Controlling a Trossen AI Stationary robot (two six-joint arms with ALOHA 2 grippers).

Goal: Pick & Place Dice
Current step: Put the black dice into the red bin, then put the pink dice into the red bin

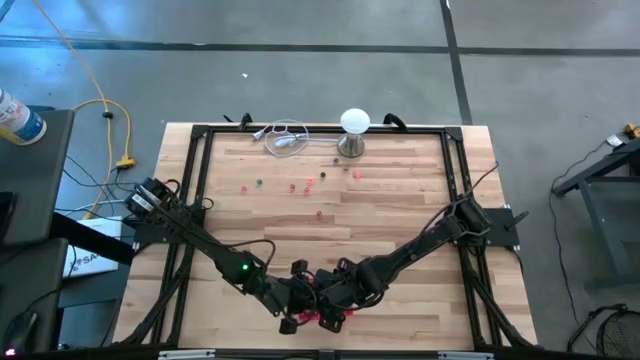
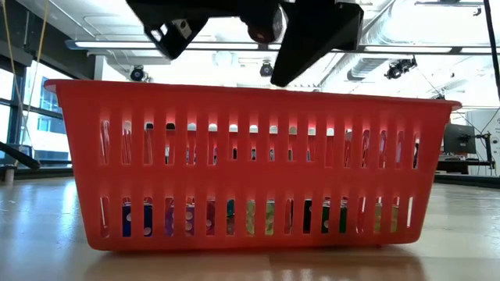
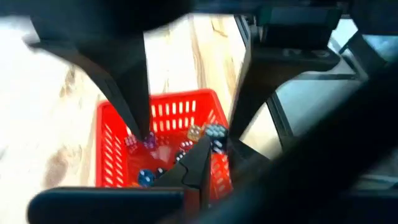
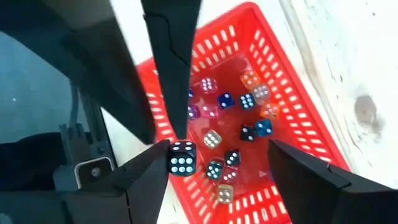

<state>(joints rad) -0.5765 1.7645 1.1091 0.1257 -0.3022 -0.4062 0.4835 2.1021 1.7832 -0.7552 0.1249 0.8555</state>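
Right fingers [image 4: 143, 177]: spread wide above the red basket [image 4: 292, 99], nothing clenched between them; a dark die [image 4: 182, 157] with white pips is seen just at the tip of one finger, and whether it touches that finger or lies below it cannot be told
Left fingers [image 3: 121, 81]: only slightly apart and pointed down into the same basket, with no die gripped between them
Right gripper [image 1: 337, 293]: brought in from the right side to the near edge of the desk [image 1: 400, 220], judged to be placed there so that a die is let go straight over the basket
Left gripper [image 1: 295, 300]: set just beside the right one, so both arms are crowded over a single small opening; contact between them is judged the main risk
Dice in the basket [image 4: 247, 102]: many are gathered on the floor of the basket in blue, pink, orange, dark and clear colours, which suggests the task is well advanced
Dice on the desk [image 1: 322, 213]: a few tiny pieces are left scattered toward the far half, well apart from the basket
Basket in the low view [image 2: 258, 156]: stood flat on the desk, dice visible through its lower slots
Stand [image 1: 354, 135]: a white ball-topped metal stand is kept at the far edge, clear of the work
Next move: a reach to the far scattered dice is judged to be called for
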